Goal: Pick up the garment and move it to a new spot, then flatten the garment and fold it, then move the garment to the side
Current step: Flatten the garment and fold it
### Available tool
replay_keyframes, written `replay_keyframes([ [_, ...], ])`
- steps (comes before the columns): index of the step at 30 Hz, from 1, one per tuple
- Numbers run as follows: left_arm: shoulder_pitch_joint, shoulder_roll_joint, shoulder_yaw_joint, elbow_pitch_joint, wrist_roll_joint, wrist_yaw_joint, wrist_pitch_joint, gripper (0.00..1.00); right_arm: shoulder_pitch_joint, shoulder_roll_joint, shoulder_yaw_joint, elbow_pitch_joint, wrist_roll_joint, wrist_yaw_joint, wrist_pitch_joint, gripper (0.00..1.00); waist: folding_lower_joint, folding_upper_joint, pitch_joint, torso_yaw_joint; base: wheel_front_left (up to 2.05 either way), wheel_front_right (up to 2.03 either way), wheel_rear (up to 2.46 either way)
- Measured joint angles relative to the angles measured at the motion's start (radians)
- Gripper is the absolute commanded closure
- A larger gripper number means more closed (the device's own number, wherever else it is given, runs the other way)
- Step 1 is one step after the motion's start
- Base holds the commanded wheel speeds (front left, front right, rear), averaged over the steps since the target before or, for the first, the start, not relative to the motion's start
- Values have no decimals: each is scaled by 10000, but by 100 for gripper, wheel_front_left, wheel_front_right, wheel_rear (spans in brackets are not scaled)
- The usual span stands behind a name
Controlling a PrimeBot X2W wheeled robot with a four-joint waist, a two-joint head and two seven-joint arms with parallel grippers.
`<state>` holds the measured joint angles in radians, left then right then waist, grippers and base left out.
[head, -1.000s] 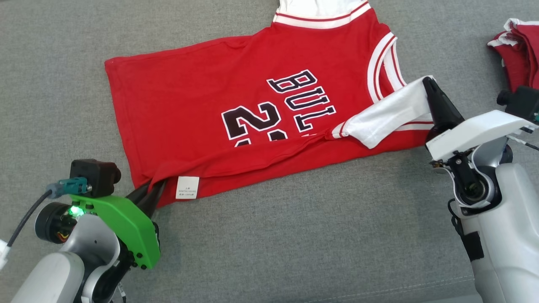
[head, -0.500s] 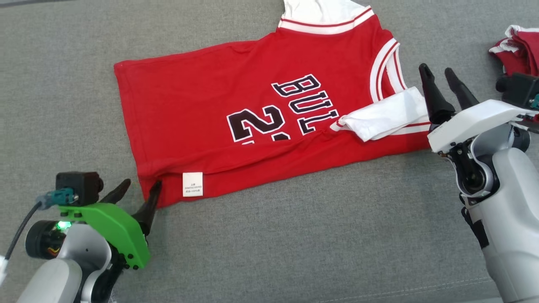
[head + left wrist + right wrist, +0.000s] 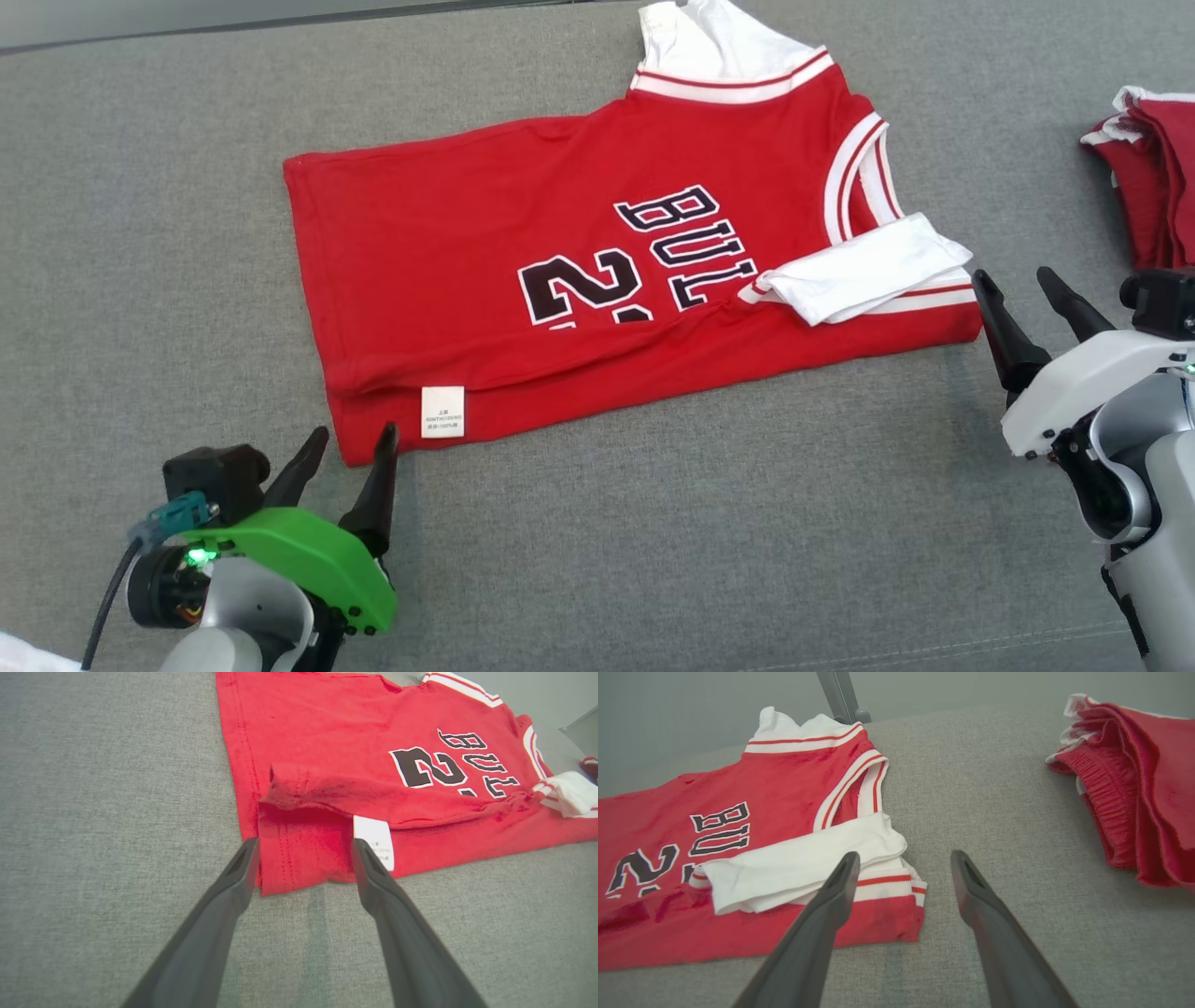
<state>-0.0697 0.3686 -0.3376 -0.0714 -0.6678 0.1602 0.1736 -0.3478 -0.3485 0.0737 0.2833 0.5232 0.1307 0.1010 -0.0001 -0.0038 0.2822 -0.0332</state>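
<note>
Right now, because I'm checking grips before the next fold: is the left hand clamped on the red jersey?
No, the left hand is open, straddling the red jersey's hem corner without pinching it.

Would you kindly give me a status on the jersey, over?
Left tool open at hem corner. Right tool open by shoulder end. Jersey part-folded, unheld. Red pile off right, no obstruction.

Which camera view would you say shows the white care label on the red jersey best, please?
The left wrist view: the care label on the jersey hem sits close and large, one finger overlapping its corner. The head view shows the label whole but small. The right wrist view faces the jersey's sleeve end.
</note>
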Motion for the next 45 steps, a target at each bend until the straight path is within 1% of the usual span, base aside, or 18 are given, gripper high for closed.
replay_keyframes([
  [2,-340,-157,-215,226,33,-21,67,0,-19,67,-40,31,-245,0,270,0,0,0,184,17,0,0,0],
  [6,-1020,-295,-431,838,174,-121,184,0,-233,194,23,311,-715,0,681,0,0,0,663,62,0,0,0],
  [9,-1253,-364,-593,1248,282,-276,201,0,-344,355,249,573,-805,0,1028,0,0,0,973,97,0,0,0],
  [12,-1360,-380,-685,1473,263,-418,245,0,-416,428,408,642,-663,-2,1264,0,0,0,1174,126,0,0,0],
  [13,-1368,-378,-696,1524,259,-454,263,15,-443,428,431,648,-545,-2,1306,0,0,0,1206,135,0,0,0],
  [14,-1378,-368,-696,1582,259,-474,261,52,-466,418,460,650,-470,-4,1365,0,0,0,1212,142,0,0,0],
  [15,-1395,-370,-694,1645,242,-491,257,64,-471,401,487,658,-408,-2,1383,56,0,0,1200,140,0,0,0],
  [16,-1412,-368,-685,1724,205,-506,257,100,-474,384,483,667,-311,-2,1404,87,0,0,1178,137,0,0,0],
  [17,-1425,-357,-665,1787,171,-523,259,100,-475,362,481,679,-201,-2,1450,99,0,0,1148,136,0,0,0],
  [19,-1426,-314,-706,1954,-46,-683,364,100,-477,368,495,665,222,12,1565,100,0,0,1047,119,0,0,0],
  [22,-1428,-253,-761,2023,-155,-888,506,100,-506,301,447,627,460,12,1636,100,0,0,968,75,0,0,0],
  [28,-1397,-245,-844,2123,-278,-1064,537,100,-539,121,270,627,719,12,1705,100,0,0,820,15,0,0,0],
  [31,-1251,-104,-842,1939,-328,-1118,571,100,-486,19,234,546,848,12,1797,100,1,0,699,-2,0,0,0],
  [35,-785,453,-857,1118,-330,-1166,938,100,-160,-288,63,98,1141,13,2105,100,1,0,497,-6,0,0,0],
  [38,-183,905,-913,113,-382,-1187,1292,100,410,-570,-121,-512,1513,13,2631,100,1,0,321,0,0,0,0],
  [40,265,1164,-968,-541,-389,-1101,1499,100,927,-700,-251,-986,1795,12,3049,100,0,0,222,2,0,0,0],
  [42,750,1304,-1051,-1051,-389,-966,1605,100,1547,-780,-424,-1425,1981,12,3361,100,0,0,157,2,0,0,0],
  [45,1441,1250,-1231,-1434,-453,-748,1676,100,2447,-731,-694,-1724,2061,10,3661,100,1,0,142,-11,0,0,0],
])
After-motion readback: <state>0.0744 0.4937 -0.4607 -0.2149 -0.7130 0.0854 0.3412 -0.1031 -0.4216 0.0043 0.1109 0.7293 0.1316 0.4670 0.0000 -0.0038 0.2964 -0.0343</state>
